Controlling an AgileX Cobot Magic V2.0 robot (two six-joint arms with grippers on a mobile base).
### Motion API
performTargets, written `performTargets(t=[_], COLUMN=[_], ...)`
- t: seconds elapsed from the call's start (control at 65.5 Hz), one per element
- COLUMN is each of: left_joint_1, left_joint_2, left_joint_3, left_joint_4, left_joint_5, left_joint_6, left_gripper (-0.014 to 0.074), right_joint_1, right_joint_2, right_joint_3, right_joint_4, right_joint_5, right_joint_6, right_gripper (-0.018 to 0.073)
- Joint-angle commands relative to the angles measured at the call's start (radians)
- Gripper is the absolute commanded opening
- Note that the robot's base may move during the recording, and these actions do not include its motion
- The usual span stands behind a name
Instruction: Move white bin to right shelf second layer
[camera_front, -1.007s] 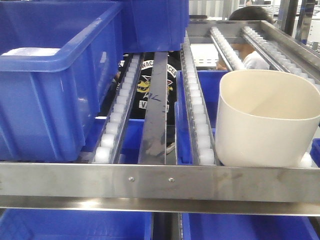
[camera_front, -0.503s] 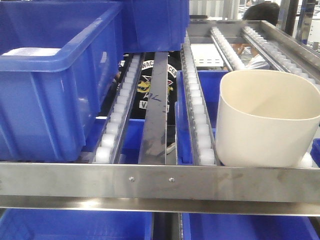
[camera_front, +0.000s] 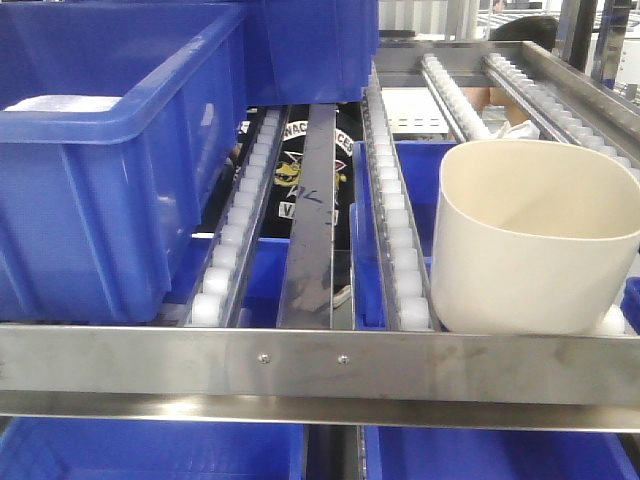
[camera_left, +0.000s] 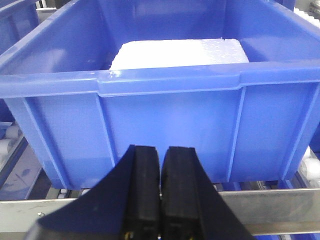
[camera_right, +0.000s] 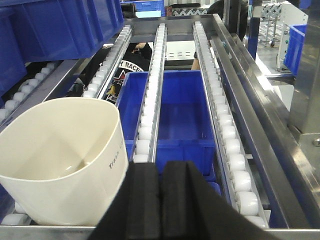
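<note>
The cream-white bin (camera_front: 535, 240) stands upright on the roller rails of the right shelf second layer (camera_front: 395, 250), against the flat steel front bar (camera_front: 300, 365). In the right wrist view the same bin (camera_right: 60, 160) sits at lower left on the rollers. My right gripper (camera_right: 161, 172) is shut and empty, just right of the bin and apart from it. My left gripper (camera_left: 161, 152) is also shut and empty, low in front of a large blue crate (camera_left: 160, 100).
A large blue crate (camera_front: 100, 170) fills the left side of the tier, with white foam (camera_left: 180, 52) inside. Another blue crate (camera_right: 182, 117) lies on the layer below. A person (camera_front: 300, 170) in a dark printed shirt shows behind the rack.
The bin, crates and both grippers stay still. Only the person's head behind the rack at upper right has shifted right and partly out of sight.
</note>
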Motion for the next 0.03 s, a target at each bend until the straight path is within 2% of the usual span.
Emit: performTargets(t=[0.0, 0.015], left_joint_1=[-0.004, -0.004], left_joint_2=[-0.003, -0.003], left_joint_3=[0.037, 0.037], left_joint_4=[0.0, 0.0], left_joint_5=[-0.086, -0.086], left_joint_6=[-0.003, -0.003], left_gripper=[0.0085, 0.0085], right_joint_1=[-0.005, -0.005], right_joint_2=[-0.02, -0.02], right_joint_3=[-0.017, -0.017], right_joint_4=[0.0, 0.0], right_joint_5=[-0.085, -0.085], right_joint_6=[-0.001, -0.001], right_gripper=[0.0055, 0.0055])
